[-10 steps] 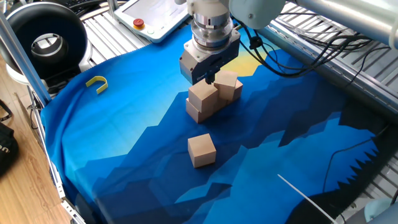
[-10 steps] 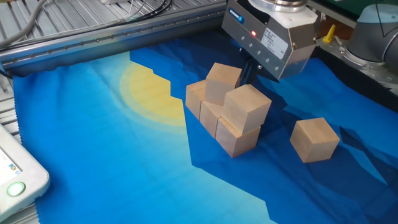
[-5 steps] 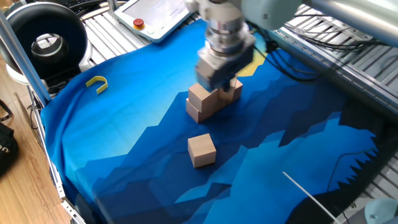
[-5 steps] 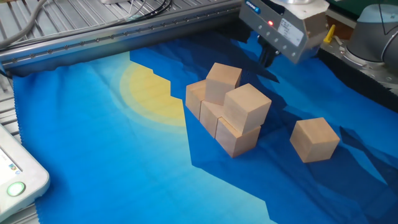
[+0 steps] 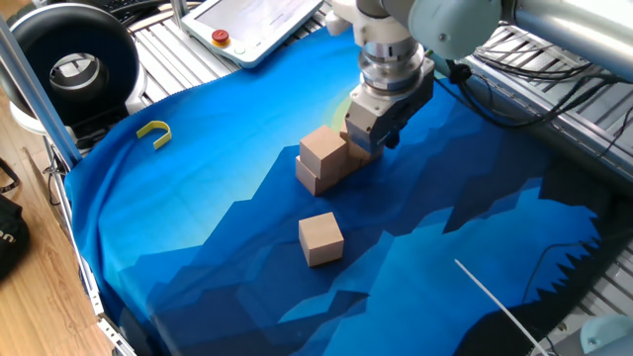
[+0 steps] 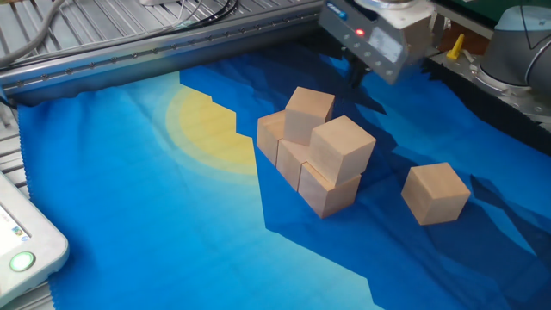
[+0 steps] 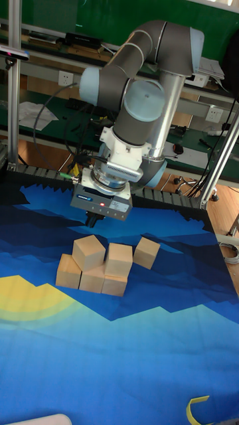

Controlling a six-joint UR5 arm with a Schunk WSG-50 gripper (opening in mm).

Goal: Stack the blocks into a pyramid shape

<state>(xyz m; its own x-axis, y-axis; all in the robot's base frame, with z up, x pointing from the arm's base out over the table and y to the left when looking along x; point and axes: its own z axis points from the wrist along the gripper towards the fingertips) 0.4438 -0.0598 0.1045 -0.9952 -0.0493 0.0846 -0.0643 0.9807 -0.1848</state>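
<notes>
Gripper (image 5: 388, 141) hangs above the cloth (image 6: 155, 224), holding nothing and touching nothing. Its fingers (image 7: 93, 220) show only as short dark stubs under the body; how far apart they stand cannot be told in any view.

Blocks: five sit in a cluster (image 6: 314, 155) below the fingers and to one side of them, apart from them. In the other fixed view three form a touching bottom row and two rest on top, the upper ones turned slightly askew. The sixth block (image 6: 436, 193) lies alone on the cloth, well apart from the cluster and clear of the fingers. In the tall fixed view this lone block (image 7: 146, 252) appears just beside the cluster (image 7: 93, 265), below and to the side of the gripper (image 7: 93, 222).

No containers are in view.

Against the earlier frames: the gripper stood directly over the cluster, fingers close to the top blocks; it has since come down a little and shifted off to the side. No block has moved.

A yellow hook (image 5: 155, 132) lies on the cloth, far from the fingers.
</notes>
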